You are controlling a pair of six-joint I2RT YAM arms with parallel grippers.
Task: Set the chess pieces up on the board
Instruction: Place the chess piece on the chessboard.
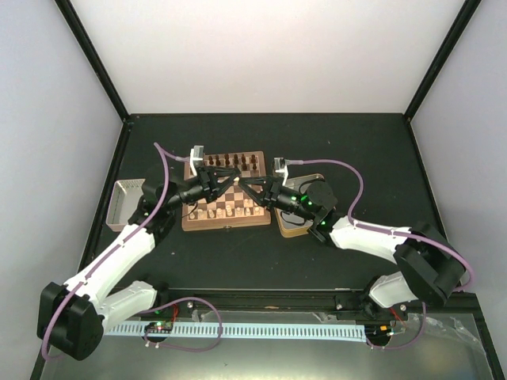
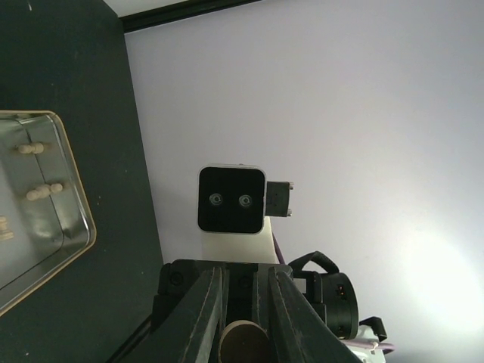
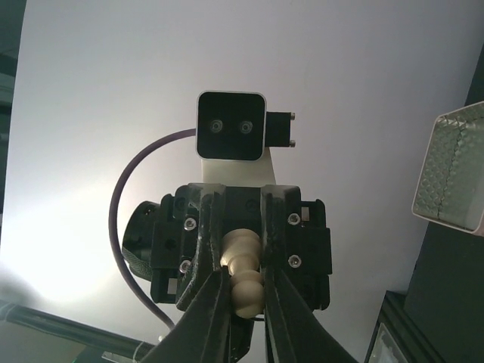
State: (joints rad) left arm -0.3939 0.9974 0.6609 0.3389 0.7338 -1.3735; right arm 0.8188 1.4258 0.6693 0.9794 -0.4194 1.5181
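Both grippers meet tip to tip high above the board (image 1: 225, 226). One pale chess piece (image 3: 243, 249) is pinched between them. My right gripper (image 3: 244, 272) is shut on its rounded upper part. My left gripper (image 2: 246, 281) is shut on the same piece, whose round base (image 2: 242, 342) shows between its fingers. From above, the left gripper (image 1: 234, 180) and right gripper (image 1: 248, 185) hide most of the piece. Pale chessmen (image 1: 226, 209) stand along the board's near rows and dark ones (image 1: 230, 161) along the far row. More pale pieces (image 2: 44, 192) lie in the tin (image 2: 79, 234).
The gold-rimmed tin (image 1: 295, 228) sits right of the board, partly under my right arm. A white textured tray (image 1: 125, 202) stands at the left of the dark table. Black frame posts and pale walls enclose the table.
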